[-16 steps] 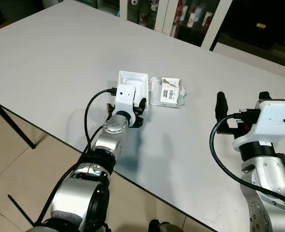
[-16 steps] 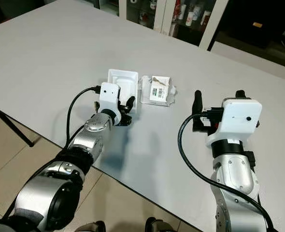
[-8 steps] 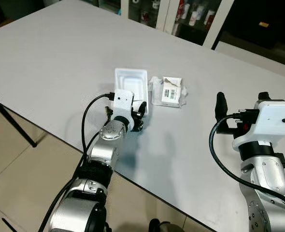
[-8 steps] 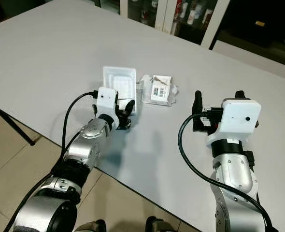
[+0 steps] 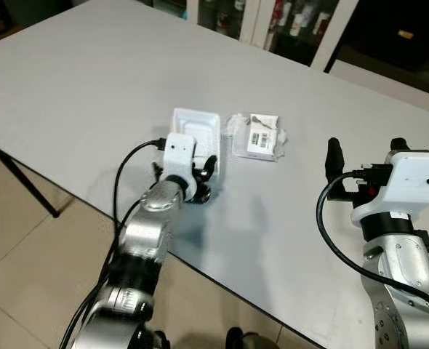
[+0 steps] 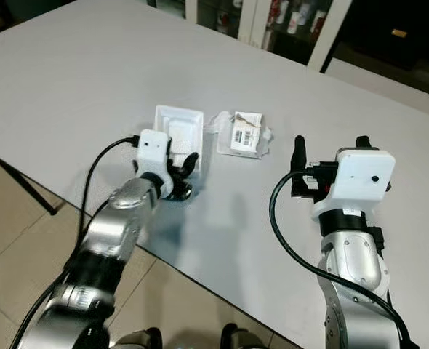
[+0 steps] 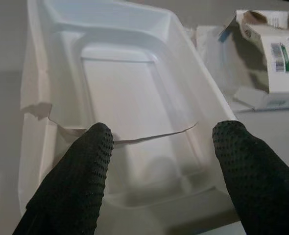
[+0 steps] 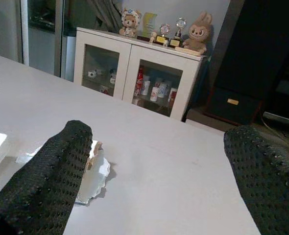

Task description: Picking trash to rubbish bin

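Left gripper (image 5: 203, 174), fingers spread wide, straddles the torn white tray (image 5: 198, 129) mid-table; crumpled packaging (image 5: 258, 136) lies at its 3 o'clock. Right gripper (image 5: 366, 154) hovers wide apart. Nothing picked yet.

1. A plain grey table (image 5: 76, 80) is carrying everything.
2. A white plastic tray (image 5: 197, 128) is lying near its middle.
3. A torn package with a barcode label (image 5: 258, 137) is sitting just beside it, at three o'clock.

Bright, even indoor light, soft shadows under the arms, wrist foregrounds slightly blurred.
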`<state>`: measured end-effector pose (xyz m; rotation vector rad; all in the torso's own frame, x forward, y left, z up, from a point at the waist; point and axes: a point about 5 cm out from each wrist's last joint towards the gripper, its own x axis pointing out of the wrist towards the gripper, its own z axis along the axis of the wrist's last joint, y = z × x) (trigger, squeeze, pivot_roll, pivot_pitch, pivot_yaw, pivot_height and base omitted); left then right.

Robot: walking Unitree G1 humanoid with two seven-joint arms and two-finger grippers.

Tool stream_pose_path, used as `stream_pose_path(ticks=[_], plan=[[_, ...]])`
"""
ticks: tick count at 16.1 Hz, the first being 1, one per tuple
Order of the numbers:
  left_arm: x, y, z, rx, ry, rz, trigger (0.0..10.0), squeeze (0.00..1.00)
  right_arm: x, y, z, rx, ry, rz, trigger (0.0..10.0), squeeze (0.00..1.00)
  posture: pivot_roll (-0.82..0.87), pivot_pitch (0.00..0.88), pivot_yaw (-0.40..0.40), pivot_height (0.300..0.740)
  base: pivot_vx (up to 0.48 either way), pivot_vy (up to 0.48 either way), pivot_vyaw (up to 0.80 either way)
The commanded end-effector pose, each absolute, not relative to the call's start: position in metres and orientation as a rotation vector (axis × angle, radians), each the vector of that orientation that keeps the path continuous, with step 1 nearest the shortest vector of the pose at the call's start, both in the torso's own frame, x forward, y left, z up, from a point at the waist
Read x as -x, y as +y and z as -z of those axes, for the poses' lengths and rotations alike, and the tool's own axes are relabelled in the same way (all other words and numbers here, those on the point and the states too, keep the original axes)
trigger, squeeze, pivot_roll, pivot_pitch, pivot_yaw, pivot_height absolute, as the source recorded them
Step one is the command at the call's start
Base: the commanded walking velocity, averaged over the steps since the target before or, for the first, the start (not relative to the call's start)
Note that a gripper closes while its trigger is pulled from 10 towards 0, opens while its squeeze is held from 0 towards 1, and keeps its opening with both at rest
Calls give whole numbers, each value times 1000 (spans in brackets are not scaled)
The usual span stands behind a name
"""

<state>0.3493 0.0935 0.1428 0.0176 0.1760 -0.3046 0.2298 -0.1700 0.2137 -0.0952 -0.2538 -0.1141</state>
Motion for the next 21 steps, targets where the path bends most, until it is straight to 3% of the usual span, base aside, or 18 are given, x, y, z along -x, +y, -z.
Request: stream_pose_path(ticks=[1, 7, 16, 21], plan=[[-342, 94, -130, -18, 248, 319, 10000, 0, -229, -174, -213, 104, -253, 128, 10000, 0, 91, 158, -89, 740, 0, 0, 0], [-325, 103, -136, -34, 258, 319, 10000, 0, -233, -172, -211, 100, -252, 114, 10000, 0, 116, 160, -95, 740, 0, 0, 0], [-368, 92, -160, -62, 117, 280, 10000, 0, -238, -169, -213, 94, -273, 109, 10000, 0, 110, 148, -97, 740, 0, 0, 0], [-366, 83, -187, 3, 78, 302, 10000, 0, -239, -168, -211, 88, -271, 105, 10000, 0, 126, 151, -92, 740, 0, 0, 0]])
